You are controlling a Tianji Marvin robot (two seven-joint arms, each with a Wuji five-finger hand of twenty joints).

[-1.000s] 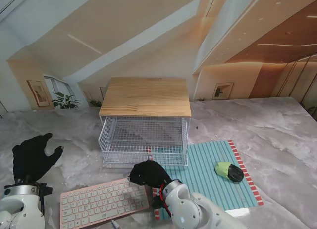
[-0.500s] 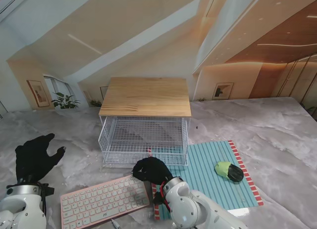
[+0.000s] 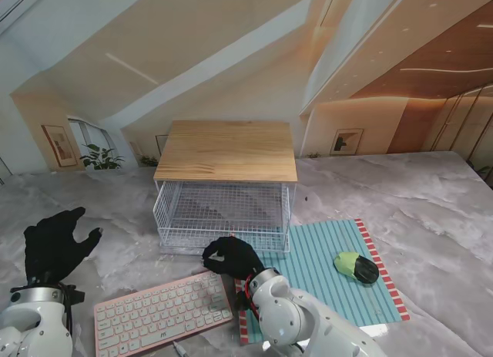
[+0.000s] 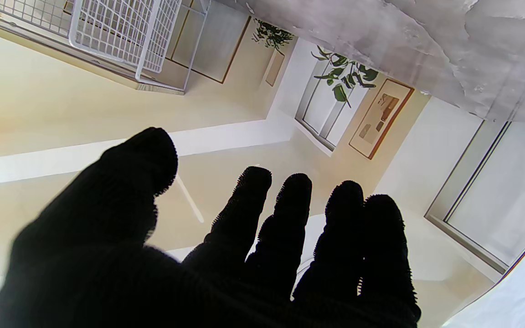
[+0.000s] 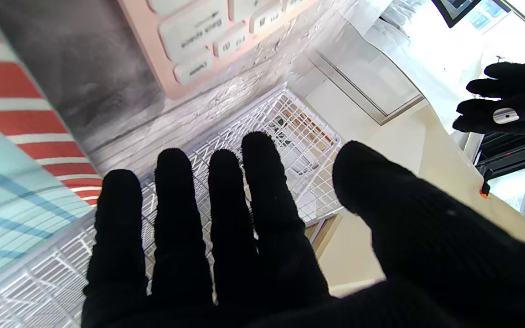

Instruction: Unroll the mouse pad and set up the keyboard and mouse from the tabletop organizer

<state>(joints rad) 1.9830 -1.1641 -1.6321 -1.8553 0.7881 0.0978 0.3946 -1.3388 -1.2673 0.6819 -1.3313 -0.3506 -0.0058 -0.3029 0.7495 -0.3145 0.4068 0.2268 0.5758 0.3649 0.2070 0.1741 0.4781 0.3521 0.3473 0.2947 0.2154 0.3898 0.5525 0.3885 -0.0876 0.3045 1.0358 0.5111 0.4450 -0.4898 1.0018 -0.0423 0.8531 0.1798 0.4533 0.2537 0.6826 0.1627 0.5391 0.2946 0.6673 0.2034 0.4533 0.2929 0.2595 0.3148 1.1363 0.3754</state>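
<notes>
Forward goes the right robot hand [image 3: 231,257], now up against the near edge of the wire organizer's [image 3: 223,218] basket, fingers spread, gripping nothing. Left robot hand [image 3: 54,245] hovers far left, fingers apart, empty. Pink keyboard [image 3: 162,311] lies on the marble desk [image 3: 431,210], left of the striped mouse pad [image 3: 327,272]; green mouse [image 3: 356,267] sits on the pad.

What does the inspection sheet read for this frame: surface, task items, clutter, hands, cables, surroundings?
Surface: grey marble table.
Task items: striped mouse pad unrolled flat; green mouse on it; pink keyboard left of the pad; wire organizer with wooden top, basket looks empty.
Clutter: pen-like item by the keyboard's near edge.
Hands: left hand open, raised; right hand open, between keyboard and organizer.
Cables: red cable at the right wrist.
Surroundings: beige walls, framed pictures, potted plant.
</notes>
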